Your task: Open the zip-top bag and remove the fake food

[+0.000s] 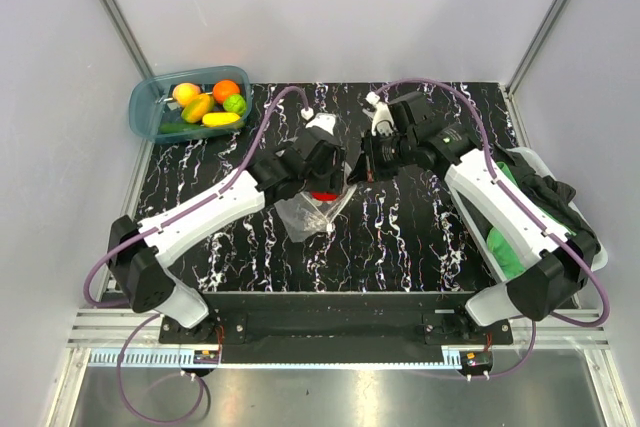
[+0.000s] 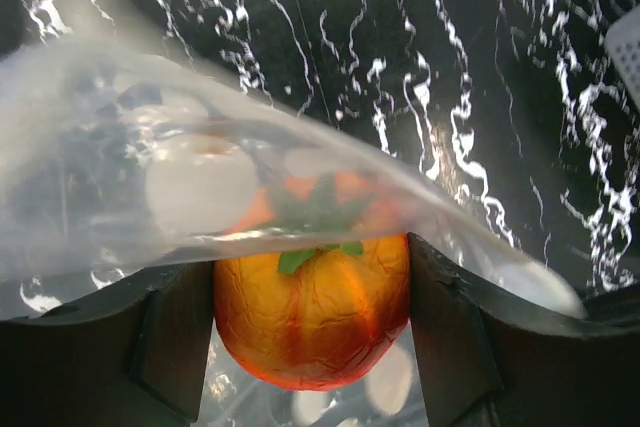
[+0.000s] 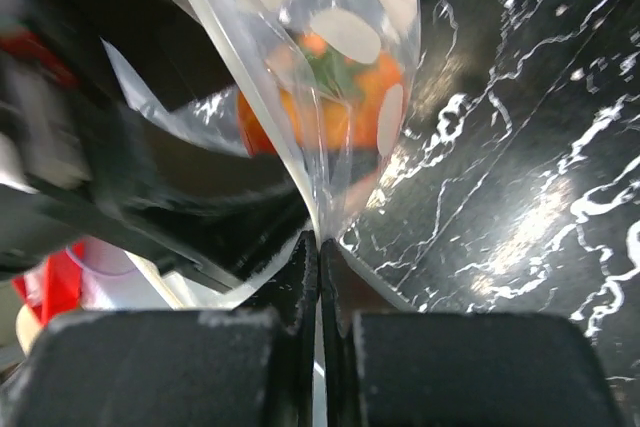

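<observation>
The clear zip-top bag (image 1: 310, 215) with pale dots hangs above mid-table between both grippers. My left gripper (image 2: 312, 332) is shut on an orange-red fake fruit with a green leaf (image 2: 312, 317). The fruit's upper part lies behind the bag's plastic (image 2: 140, 177). In the top view the left gripper (image 1: 326, 185) sits at the bag's mouth, with a bit of red fruit (image 1: 324, 194) showing. My right gripper (image 3: 321, 247) is shut on the bag's edge (image 3: 345, 147) and holds it up. The orange fruit (image 3: 345, 97) shows through the plastic. The right gripper (image 1: 358, 169) is just right of the left one.
A blue translucent tub (image 1: 140, 107) at the far left corner holds several fake fruits (image 1: 205, 104). A clear bin (image 1: 590, 237) with a green cloth (image 1: 508, 250) and a dark cloth stands at the right edge, beside the right arm.
</observation>
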Available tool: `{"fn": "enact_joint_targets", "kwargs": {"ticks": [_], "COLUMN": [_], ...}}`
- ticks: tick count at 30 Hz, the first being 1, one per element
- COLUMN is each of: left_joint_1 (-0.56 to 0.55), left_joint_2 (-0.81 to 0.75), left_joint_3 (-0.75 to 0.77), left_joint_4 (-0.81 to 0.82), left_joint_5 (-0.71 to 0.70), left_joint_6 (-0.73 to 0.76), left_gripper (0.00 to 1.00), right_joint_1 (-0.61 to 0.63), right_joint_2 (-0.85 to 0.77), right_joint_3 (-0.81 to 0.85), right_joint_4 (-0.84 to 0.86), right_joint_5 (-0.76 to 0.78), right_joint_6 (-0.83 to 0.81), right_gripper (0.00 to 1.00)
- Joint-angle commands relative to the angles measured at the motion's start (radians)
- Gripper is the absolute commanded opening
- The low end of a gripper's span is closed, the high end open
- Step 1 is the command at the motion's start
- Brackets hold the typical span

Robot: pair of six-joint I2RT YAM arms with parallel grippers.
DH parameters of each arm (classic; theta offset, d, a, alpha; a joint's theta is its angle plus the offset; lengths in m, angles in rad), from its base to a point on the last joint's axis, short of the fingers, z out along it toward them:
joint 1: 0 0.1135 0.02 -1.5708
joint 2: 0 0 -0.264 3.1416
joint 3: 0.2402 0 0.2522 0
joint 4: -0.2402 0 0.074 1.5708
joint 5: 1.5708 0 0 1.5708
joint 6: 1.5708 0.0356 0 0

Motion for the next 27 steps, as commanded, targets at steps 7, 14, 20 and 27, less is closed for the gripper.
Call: {"fn": "enact_joint_targets", "kwargs": {"ticks": [7,14,20,27], "left_joint_1": [0.198,0.276,0.296,0.307], "left_joint_2": [-0.201,-0.187,-0.301,-0.384], "left_joint_3": [-0.217,-0.295,-0.376,-0.46], "left_joint_4": [0.315,0.658,0.805,1.161], "left_joint_5": [0.571,0.821,0.797,1.101], "left_joint_6": [-0.436,-0.59,-0.516,-0.443], "left_gripper": [0.0,0.0,0.0,0.0], "right_joint_1": [0.004,0.005,0.004,-0.005], "right_joint_2": [0.006,-0.011,-0.069,-0.019], "right_joint_3": [0.103,0.045,-0.044,-0.052], "right_joint_4": [-0.109,-0.106,-0.036,-0.01], "right_joint_5": [0.184,0.241,0.19,0.172], "right_joint_6": [-0.126,-0.144,-0.112,-0.032], "right_gripper": [0.0,0.0,0.0,0.0]}}
